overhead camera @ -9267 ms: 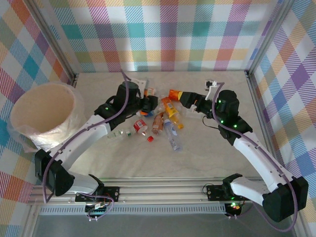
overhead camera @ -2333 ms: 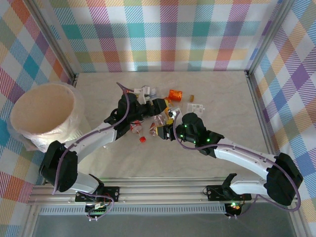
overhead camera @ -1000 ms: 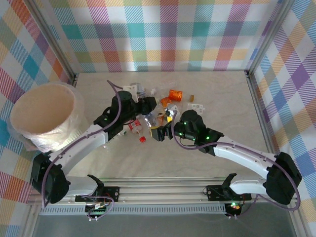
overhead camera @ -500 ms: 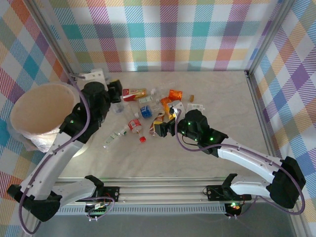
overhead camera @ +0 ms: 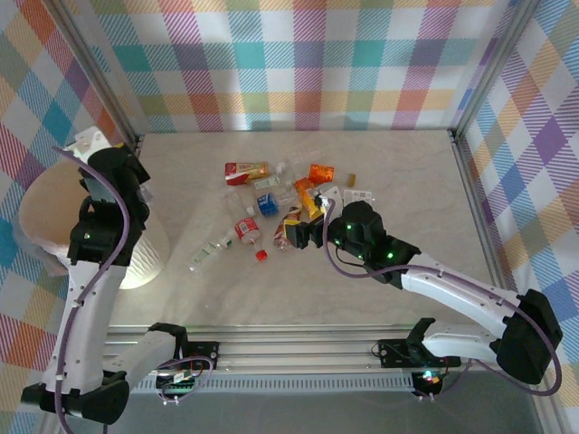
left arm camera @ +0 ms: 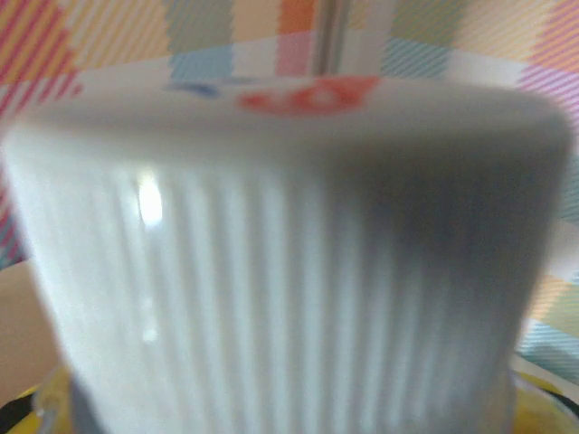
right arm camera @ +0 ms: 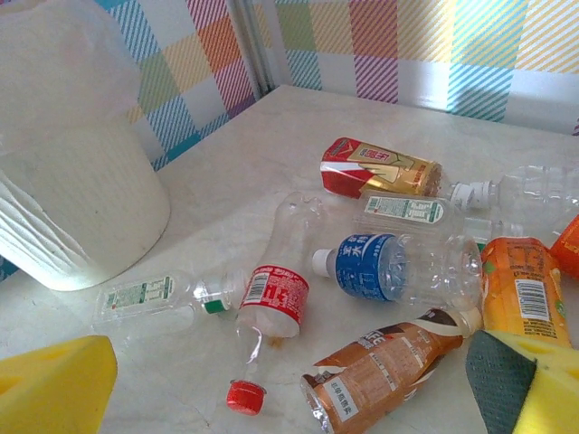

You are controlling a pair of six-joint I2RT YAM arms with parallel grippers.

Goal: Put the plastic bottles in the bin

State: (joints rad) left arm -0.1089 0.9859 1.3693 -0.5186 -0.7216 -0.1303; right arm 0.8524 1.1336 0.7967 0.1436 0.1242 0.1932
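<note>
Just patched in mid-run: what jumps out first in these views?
The big pale bin at the left edge of the table, with the left arm reaching over its rim. Mid-table lies a scatter of plastic bottles, and a white ribbed cap looms very close to the left wrist camera.

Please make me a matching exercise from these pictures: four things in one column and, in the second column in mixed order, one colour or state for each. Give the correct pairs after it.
Column one
1. bin
2. bottle with blue label
3. bottle with white-and-green label
4. right claw

Column two
A. green cap
B. open, nothing between its pads
C. stands upright
D. white cap

Pairs: 1-C, 2-D, 3-A, 4-B
</note>
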